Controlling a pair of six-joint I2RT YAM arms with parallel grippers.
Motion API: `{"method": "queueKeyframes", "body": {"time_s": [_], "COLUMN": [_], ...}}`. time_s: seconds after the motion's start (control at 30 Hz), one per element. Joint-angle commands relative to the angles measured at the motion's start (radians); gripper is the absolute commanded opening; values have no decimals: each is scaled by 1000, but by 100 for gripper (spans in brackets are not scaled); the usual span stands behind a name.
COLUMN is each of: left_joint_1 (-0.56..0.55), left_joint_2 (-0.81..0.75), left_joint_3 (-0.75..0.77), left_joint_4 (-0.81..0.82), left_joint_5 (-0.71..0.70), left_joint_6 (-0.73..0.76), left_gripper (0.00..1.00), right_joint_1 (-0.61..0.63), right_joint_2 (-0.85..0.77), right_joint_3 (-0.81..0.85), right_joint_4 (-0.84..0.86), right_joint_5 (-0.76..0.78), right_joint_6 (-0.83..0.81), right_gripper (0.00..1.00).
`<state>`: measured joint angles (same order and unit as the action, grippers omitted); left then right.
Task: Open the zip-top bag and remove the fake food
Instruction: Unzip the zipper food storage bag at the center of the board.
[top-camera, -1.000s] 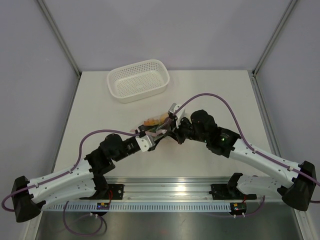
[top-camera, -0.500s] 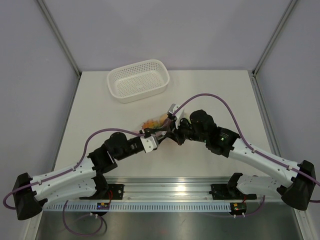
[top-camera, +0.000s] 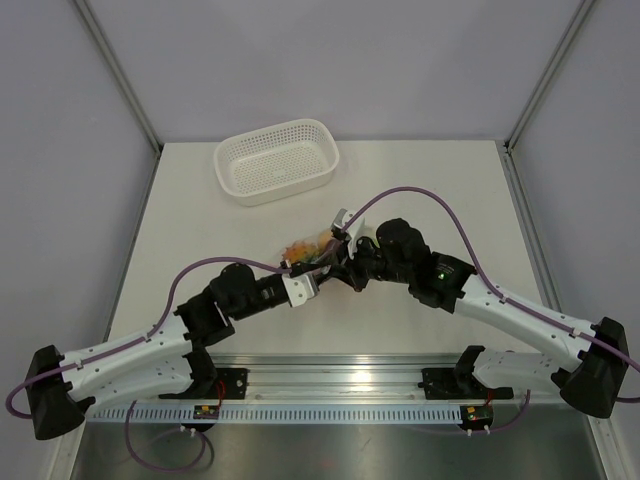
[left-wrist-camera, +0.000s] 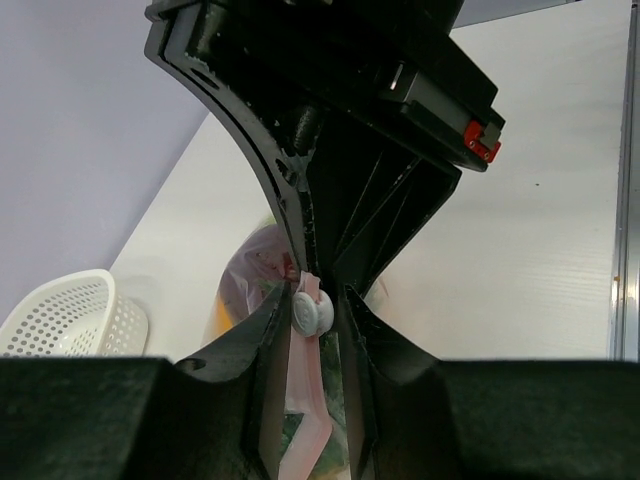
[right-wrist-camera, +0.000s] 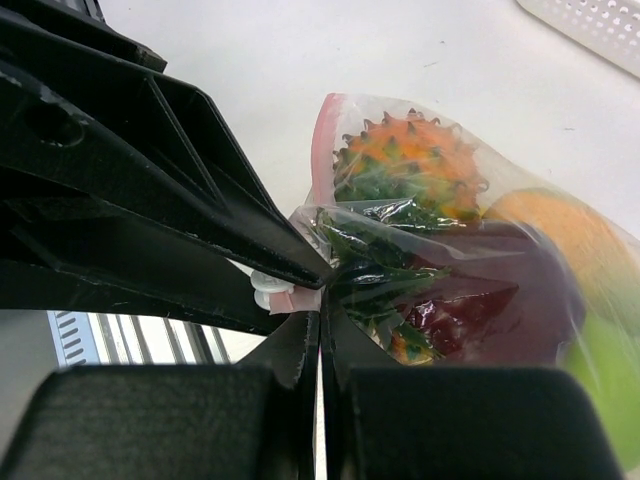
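Right wrist: clear, bulging zip-top bag (right-wrist-camera: 450, 250)

I can read no text, number or brand in any view. The small labels (top-camera: 208, 409) on the rail (top-camera: 330, 412) by the arm bases are too small to make out, and any print on the bag (right-wrist-camera: 450, 250) is illegible.

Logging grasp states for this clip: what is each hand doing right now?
Left hand: partly open, straddling the white slider of the zip-top bag.
Right hand: closed, pinching the bag's edge.
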<state>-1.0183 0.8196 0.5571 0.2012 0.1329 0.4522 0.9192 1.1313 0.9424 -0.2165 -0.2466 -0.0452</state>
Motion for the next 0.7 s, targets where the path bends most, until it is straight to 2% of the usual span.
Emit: {"method": "queueKeyframes", "body": {"time_s": [0.0, 0.03, 0.67], "left_joint_1": [0, 0, 15], "left_joint_2": [4, 9, 35], "left_joint_3": [56, 59, 96], "left_joint_4": [9, 6, -45], "left_joint_5": [19, 11, -47], "left_joint_6": [-1, -4, -44], "left_gripper": [25, 22, 10], "right_joint_1": [4, 4, 6], "right_joint_2": [-18, -24, -97], "right_joint_3": [47, 45, 21], "right_joint_4": [26, 26, 11], "right_joint_5": [-45, -46, -123], "right_joint_6": [-1, -1, -35], "right_gripper": [0, 0, 0]}}
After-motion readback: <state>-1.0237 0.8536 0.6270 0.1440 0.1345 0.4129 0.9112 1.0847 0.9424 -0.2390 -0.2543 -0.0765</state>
